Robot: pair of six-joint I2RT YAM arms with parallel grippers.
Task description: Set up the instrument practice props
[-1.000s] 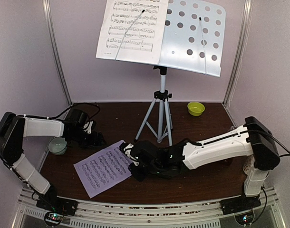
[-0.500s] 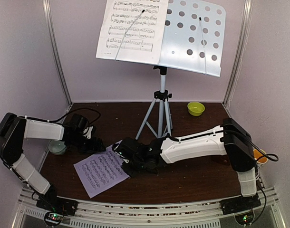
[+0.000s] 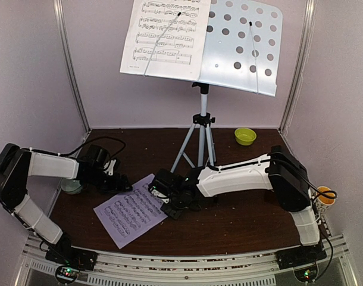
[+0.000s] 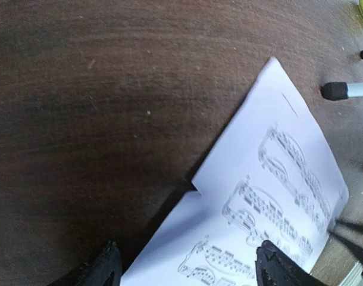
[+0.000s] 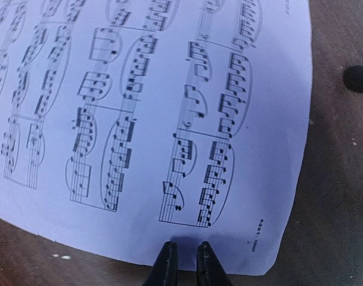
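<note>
As the top cam has it, music stand (image 3: pixel 244 47) is upright at the back of the counter (image 3: pixel 247 220) on its tripod (image 3: pixel 199 146), with first sheet (image 3: pixel 163 36) on the desk's left half. Second sheet (image 3: pixel 131 214) lies front-left on the counter. R gripper (image 3: pixel 165 192) is down at the edge nearest the tripod, L gripper (image 3: pixel 123 186) at the far corner.

Left wrist cam: L gripper's jaws are wide apart, nothing btwn them, over the second sheet's corner. A foot of the tripod shows top right.

Right wrist cam: R gripper's jaws are closed to a sliver, tips on the sheet's blank margin. Pinched or just pressed? Can't tell.
</note>
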